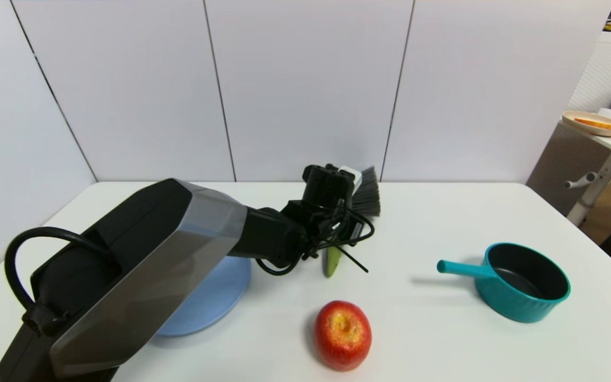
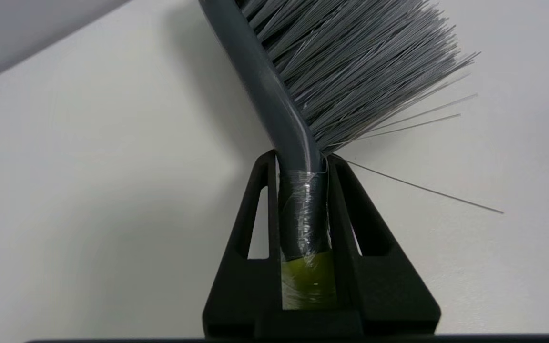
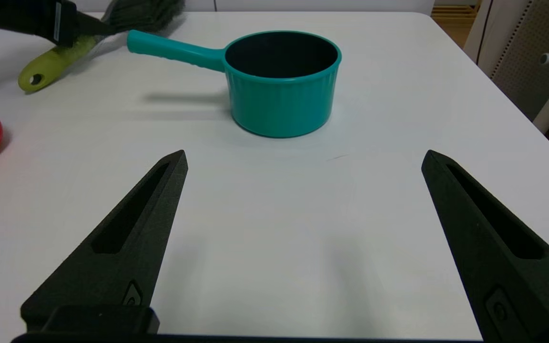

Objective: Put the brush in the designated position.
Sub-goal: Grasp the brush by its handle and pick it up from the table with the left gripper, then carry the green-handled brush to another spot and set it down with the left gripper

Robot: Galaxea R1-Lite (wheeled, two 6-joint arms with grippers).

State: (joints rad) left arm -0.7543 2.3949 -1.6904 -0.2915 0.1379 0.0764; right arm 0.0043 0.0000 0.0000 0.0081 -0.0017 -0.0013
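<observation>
The left hand (image 2: 303,205) clamps the brush (image 1: 361,193) by its neck at centre frame, bristles pointing right, green handle tip low over the white desk (image 1: 443,329). The right hand (image 3: 303,157) waits with fingers spread wide near the teal saucepan (image 3: 281,81).

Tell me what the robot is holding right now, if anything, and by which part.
The left gripper is shut on the brush, gripping its neck where the grey stem meets the lime-green handle. The right gripper is open and holds nothing.

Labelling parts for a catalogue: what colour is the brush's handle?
Lime green on the brush handle; clearest in the right wrist view.
</observation>
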